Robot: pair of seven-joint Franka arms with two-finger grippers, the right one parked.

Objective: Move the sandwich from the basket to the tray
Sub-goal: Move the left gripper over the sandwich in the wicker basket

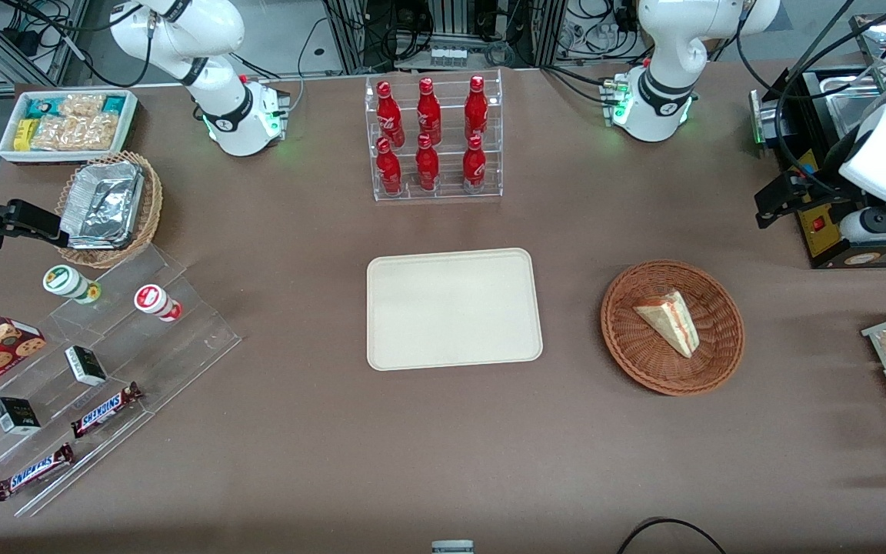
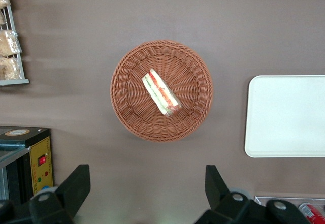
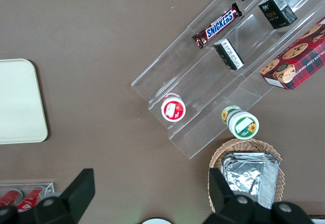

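left gripper (image 2: 143, 193) hangs high above the basket (image 2: 161, 90) with its fingers spread wide and nothing between them. to do this step well, i judge it should drop straight down and turn so the fingers close across the sandwich (image 2: 161, 92) on its flat bread faces, gently. the sandwich lies in the middle of the basket, pale bread with red and green filling. the tray (image 2: 287, 116) sits beside the basket, bare.

Even, bright overhead light, soft shadows beneath the basket (image 1: 672, 327) and tray (image 1: 454, 308). Foil containers (image 1: 102, 205) glare white. The gripper (image 2: 147, 191), high over the table, looks slightly blurred, its fingers (image 2: 216, 183) spread wide; green glow, perhaps an indicator lamp, tints the white arm bases.
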